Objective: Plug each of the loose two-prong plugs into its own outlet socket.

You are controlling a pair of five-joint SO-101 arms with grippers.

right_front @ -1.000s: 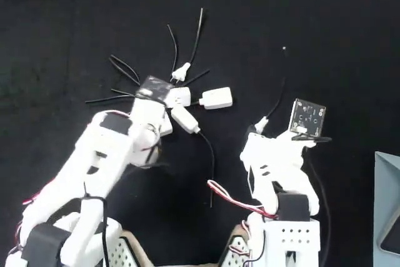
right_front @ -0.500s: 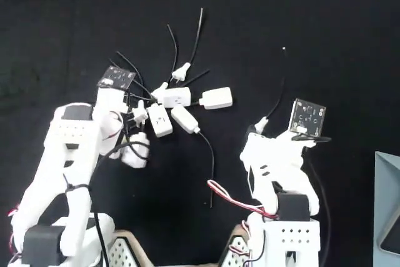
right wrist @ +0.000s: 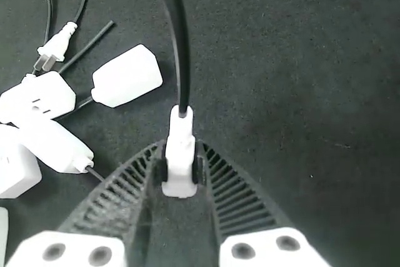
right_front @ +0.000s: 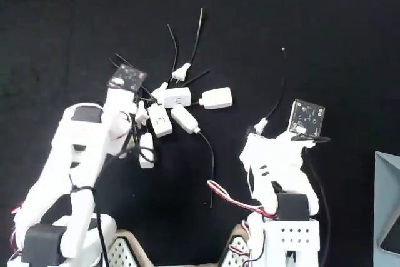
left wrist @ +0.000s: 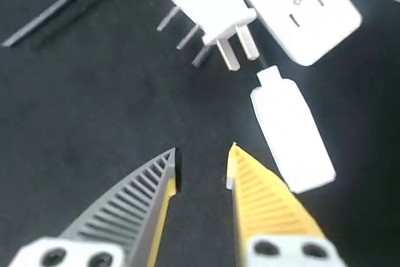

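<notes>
Plug (right wrist: 179,134) clamped in right gripper (right wrist: 180,157), left gripper (left wrist: 202,154) parted over bare table (left wrist: 94,104)

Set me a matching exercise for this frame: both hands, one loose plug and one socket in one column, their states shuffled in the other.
Column one
1. left hand
2. right hand
3. pronged plug
4. socket block

Column two
A. shut on a corded plug
B. lying on the table, prongs bare
C. open, empty
D. slots showing, nothing plugged in

Pairs: 1-C, 2-A, 3-B, 4-D
</notes>
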